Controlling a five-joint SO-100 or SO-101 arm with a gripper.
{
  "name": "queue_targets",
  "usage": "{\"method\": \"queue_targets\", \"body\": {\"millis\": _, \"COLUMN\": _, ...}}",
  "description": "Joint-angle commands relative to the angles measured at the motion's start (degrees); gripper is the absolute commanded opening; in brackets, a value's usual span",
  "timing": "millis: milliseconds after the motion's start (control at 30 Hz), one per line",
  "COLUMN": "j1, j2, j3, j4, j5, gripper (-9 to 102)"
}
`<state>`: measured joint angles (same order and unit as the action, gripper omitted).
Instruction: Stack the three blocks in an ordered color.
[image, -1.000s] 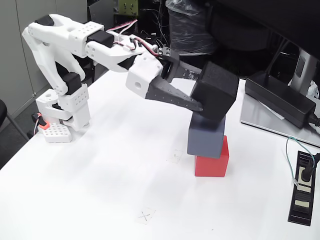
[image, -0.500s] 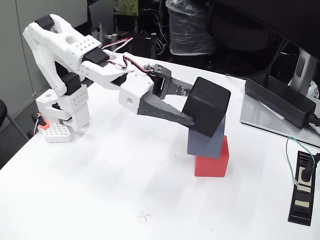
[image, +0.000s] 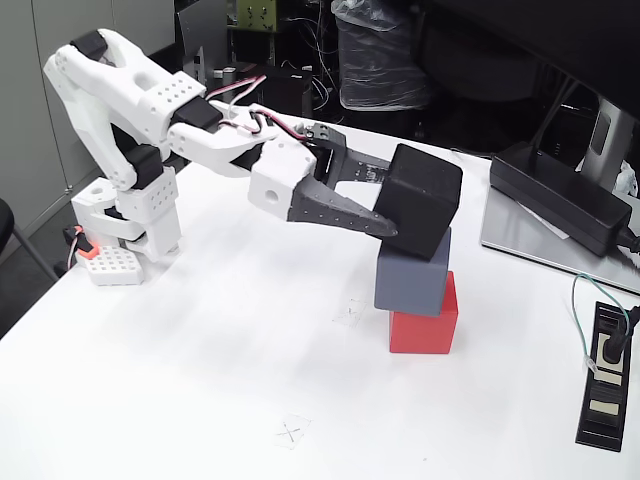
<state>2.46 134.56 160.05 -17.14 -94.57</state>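
In the fixed view the white arm reaches from its base at the left across the white bench (image: 200, 350), and its gripper (image: 400, 205) has the jaws closed on the black block (image: 420, 212), one dark finger along the near face and the other behind it. The black block is tilted, one lower corner low over the slate grey block (image: 412, 275); whether the two touch cannot be told. The grey block sits on the red block (image: 423, 322), shifted toward the left so it overhangs that side, and the red block rests flat on the bench.

Around the stack: a long black power brick (image: 565, 200) lies on a grey pad (image: 540, 245) to the right, well apart from the blocks. At the right edge a black power strip (image: 604, 385) lies on the bench with a thin cable (image: 580, 300) looping to it. A small white perforated block (image: 112, 266) with a red part beside it sits against the arm's base at the left. Two faint cross marks (image: 290, 432) show on the bench near the front and just left of the red block. Nothing stands between the gripper and the stack
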Motion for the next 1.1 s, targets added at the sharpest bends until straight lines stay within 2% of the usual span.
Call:
{"method": "queue_targets", "body": {"millis": 0, "j1": -0.62, "j2": 1.58, "j3": 0.35, "j4": -1.14, "j5": 0.00, "gripper": 5}}
{"method": "queue_targets", "body": {"millis": 400, "j1": -0.62, "j2": 1.58, "j3": 0.35, "j4": -1.23, "j5": -0.35, "gripper": 7}}
{"method": "queue_targets", "body": {"millis": 767, "j1": -0.09, "j2": 1.67, "j3": 0.35, "j4": -1.23, "j5": -0.44, "gripper": 33}}
{"method": "queue_targets", "body": {"millis": 1067, "j1": 0.00, "j2": 2.02, "j3": 0.44, "j4": -1.23, "j5": -0.53, "gripper": 36}}
